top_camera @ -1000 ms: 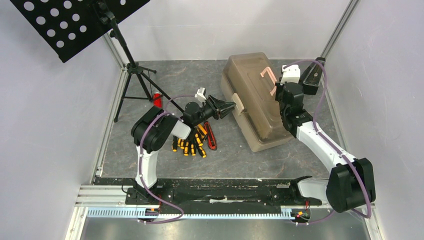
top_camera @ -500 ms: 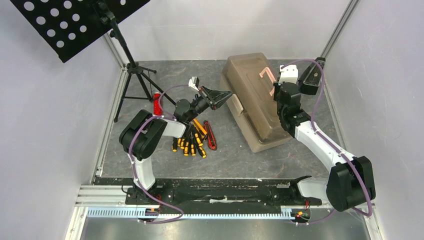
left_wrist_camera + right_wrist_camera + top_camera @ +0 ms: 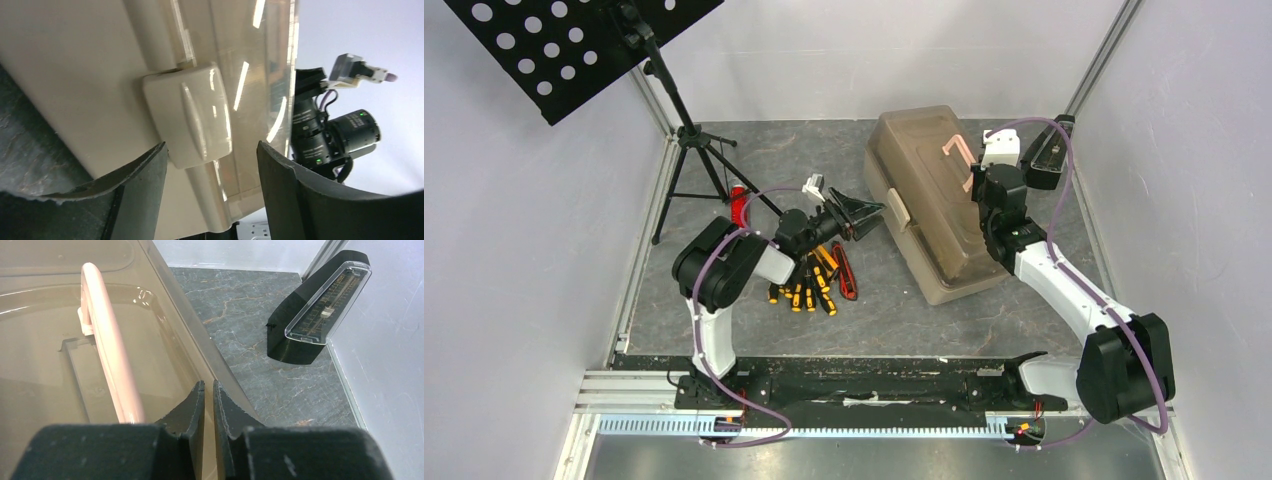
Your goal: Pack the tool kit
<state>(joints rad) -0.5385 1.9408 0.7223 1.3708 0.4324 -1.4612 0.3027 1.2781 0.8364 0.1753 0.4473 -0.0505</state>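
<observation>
At the far right of the surface [image 3: 1024,320]: the toolbox [image 3: 934,200] lay at an angle, lid closed, pale handle [image 3: 107,347] raised along its top.
Toolbox latch [image 3: 192,117]: cream clasp on the wall facing the left arm; it appeared fastened.
Left end effector [image 3: 210,150]: jaws stood wide, one finger on each side of the lower end of the latch. The left finger was just beside it and the right one apart; nothing was held.
Right end effector [image 3: 209,390]: jaws were drawn nearly together, empty, above the lid just beside the handle. Contact with the lid could not be told.
Loose tools: yellow-and-black screwdrivers [image 3: 802,292] were heaped beneath the left arm, with an orange knife [image 3: 826,258] and a red knife [image 3: 846,272] beside them; all were outside the box.
Other items: a music stand [image 3: 684,140] and a red bar [image 3: 738,205] stood at far left, and a black wedge-shaped case [image 3: 320,315] leaned in the far right corner.
Stage, as judged: the box was unopened and nothing had been packed.
Hazard 1: the glossy, rounded latch could slip from the fingers if they closed off-centre.
Hazard 2: a sideways pull could slide the whole box instead of freeing the clasp, unless the right arm steadied it.
Hazard 3: pressure on the lid from the right arm could keep it from lifting.
Hazard 4: the left forearm hung low over the tools and could scatter them.
</observation>
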